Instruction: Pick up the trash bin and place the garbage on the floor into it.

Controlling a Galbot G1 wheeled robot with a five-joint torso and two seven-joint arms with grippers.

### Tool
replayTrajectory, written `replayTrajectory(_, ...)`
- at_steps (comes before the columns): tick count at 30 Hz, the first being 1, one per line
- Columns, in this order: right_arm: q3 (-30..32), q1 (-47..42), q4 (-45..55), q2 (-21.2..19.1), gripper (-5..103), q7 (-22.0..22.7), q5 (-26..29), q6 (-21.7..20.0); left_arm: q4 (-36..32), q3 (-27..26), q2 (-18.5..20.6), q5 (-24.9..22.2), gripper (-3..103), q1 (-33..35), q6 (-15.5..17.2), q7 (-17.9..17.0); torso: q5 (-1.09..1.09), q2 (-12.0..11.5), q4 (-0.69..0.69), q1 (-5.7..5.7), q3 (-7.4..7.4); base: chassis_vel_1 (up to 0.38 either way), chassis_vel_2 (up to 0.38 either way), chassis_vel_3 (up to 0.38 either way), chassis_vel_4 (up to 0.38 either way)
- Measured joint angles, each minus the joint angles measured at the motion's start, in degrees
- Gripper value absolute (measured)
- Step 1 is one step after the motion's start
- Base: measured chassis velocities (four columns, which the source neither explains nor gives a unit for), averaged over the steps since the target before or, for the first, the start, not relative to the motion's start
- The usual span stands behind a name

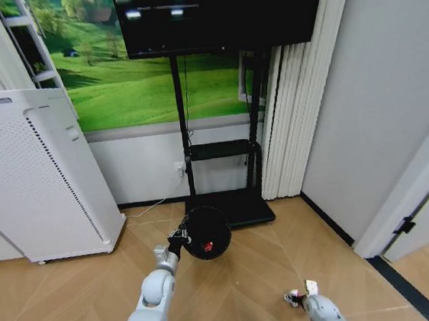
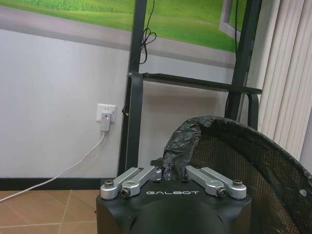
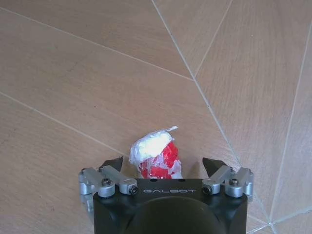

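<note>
The trash bin [image 1: 209, 230] is a small round black mesh basket with a black liner, tipped so its opening faces me, in front of the TV stand. A red piece of garbage [image 1: 206, 246] lies inside it. My left gripper [image 1: 181, 235] is shut on the bin's rim; in the left wrist view the fingers [image 2: 146, 174] pinch the liner fold [image 2: 178, 144] at the mesh wall [image 2: 239, 165]. My right gripper [image 1: 302, 295] hangs low over the floor, open. A red-and-white scrap [image 3: 157, 154] sits between its spread fingers [image 3: 115, 164], touching neither.
A tall white perforated appliance [image 1: 36, 179] stands at the left. The black TV stand [image 1: 231, 208] and a wall socket with a white cable [image 2: 105, 118] are behind the bin. Curtains [image 1: 290, 114] and a door frame [image 1: 414, 193] close off the right. Bare wood floor [image 3: 73, 87] surrounds the scrap.
</note>
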Motion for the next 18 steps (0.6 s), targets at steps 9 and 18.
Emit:
replayTrajectory(9,0.23,-0.46,-0.25,0.35,61,-0.07,-0.31,0.59,0.07,0.28,0.07,-0.25,7,-0.39,0.00,0.04,-0.03,0.00,-0.01,0.00,0.00,0.000,0.000,0.000,0.000)
replayTrajectory(18,0.93,-1.16,1.27,0.76,31,0.52,-0.74,0.84,0.37,0.20,-0.11,-0.31,7,-0.32,0.00,0.18,0.03,0.00,0.00,0.00,0.00,0.000,0.000,0.000,0.000)
